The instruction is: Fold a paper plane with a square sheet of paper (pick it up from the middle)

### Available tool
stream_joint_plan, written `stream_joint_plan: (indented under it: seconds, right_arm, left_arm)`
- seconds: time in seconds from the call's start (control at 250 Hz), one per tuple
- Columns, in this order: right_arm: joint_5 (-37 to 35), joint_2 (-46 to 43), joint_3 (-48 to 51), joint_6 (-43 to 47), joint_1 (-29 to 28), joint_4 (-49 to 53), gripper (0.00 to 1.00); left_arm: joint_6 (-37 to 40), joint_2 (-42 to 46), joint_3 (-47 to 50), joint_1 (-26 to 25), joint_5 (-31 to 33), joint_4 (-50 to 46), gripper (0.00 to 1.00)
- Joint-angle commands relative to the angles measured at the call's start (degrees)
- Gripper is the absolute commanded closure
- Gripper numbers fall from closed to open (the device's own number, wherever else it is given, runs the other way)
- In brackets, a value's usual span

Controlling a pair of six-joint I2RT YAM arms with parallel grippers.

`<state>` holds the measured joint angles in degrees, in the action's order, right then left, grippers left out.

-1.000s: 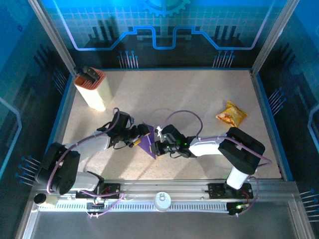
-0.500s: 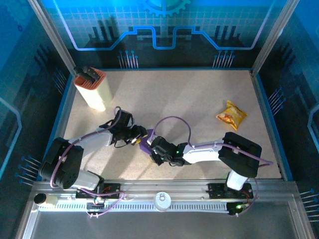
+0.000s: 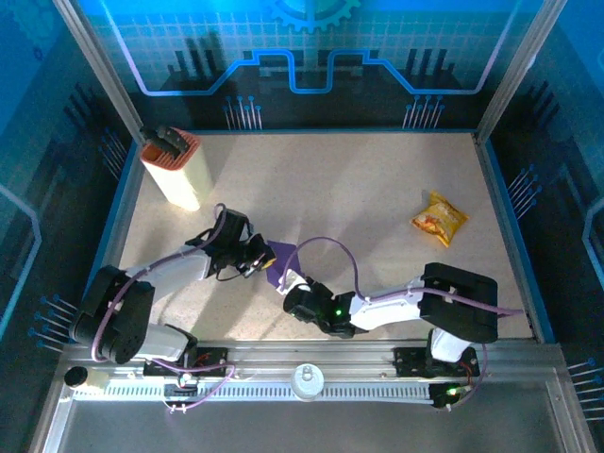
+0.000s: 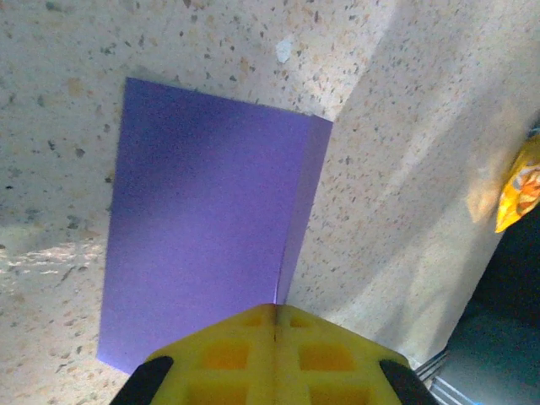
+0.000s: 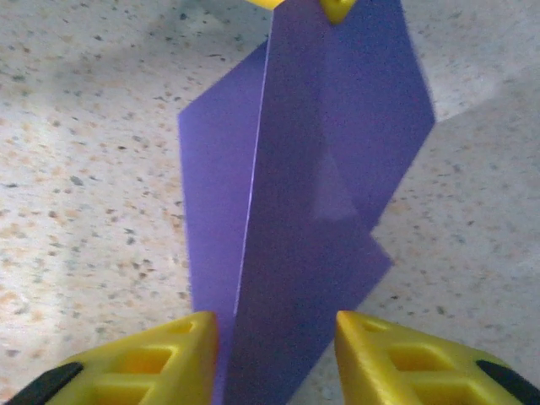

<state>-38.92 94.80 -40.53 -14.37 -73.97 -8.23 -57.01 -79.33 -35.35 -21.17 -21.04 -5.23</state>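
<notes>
Two grippers meet at the purple square sheet of paper (image 3: pixel 281 255) in the overhead view. The left gripper (image 3: pixel 259 257) is at the sheet's left edge and the right gripper (image 3: pixel 287 287) just below it, with a snack packet (image 3: pixel 438 217) well apart to the right.

From the left wrist, the yellow fingers (image 4: pixel 228 354) are pressed together, pinching the folded sheet, which stretches ahead of the jaws over the speckled table (image 4: pixel 422 126).

From the right wrist, the yellow fingers (image 5: pixel 139 363) stand apart. The creased sheet rises between them unclamped, its far end pinched by the left gripper's tips.
</notes>
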Motion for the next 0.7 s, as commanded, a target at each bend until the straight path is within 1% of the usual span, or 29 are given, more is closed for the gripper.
stream_joint_plan:
  seconds: [0.0, 0.244, 0.428, 0.571, 0.695]
  right_arm:
    - [-6.5, -1.0, 0.3, 2.3, -0.6, -1.3, 0.57]
    - [-5.9, 1.1, -1.8, 2.8, -0.6, -1.4, 0.58]
    - [-5.8, 2.7, -3.4, 2.1, -0.6, -0.3, 0.62]
    - [-5.2, 3.0, -3.8, 0.6, -0.2, 1.2, 0.69]
    - [-5.1, 3.0, -4.0, -1.0, 0.1, 2.9, 0.72]
  left_arm:
    - [-3.2, 1.6, 1.8, -0.2, -0.9, 1.5, 0.97]
    - [-3.8, 2.5, 1.4, -1.2, 0.1, 1.3, 0.94]
    - [-3.1, 2.6, 0.4, -2.2, 0.7, 0.2, 0.91]
    - [-2.4, 3.1, -0.4, -3.3, 2.0, -1.3, 0.90]
    - [-2.5, 3.3, -0.4, -3.4, 2.5, -1.6, 0.90]
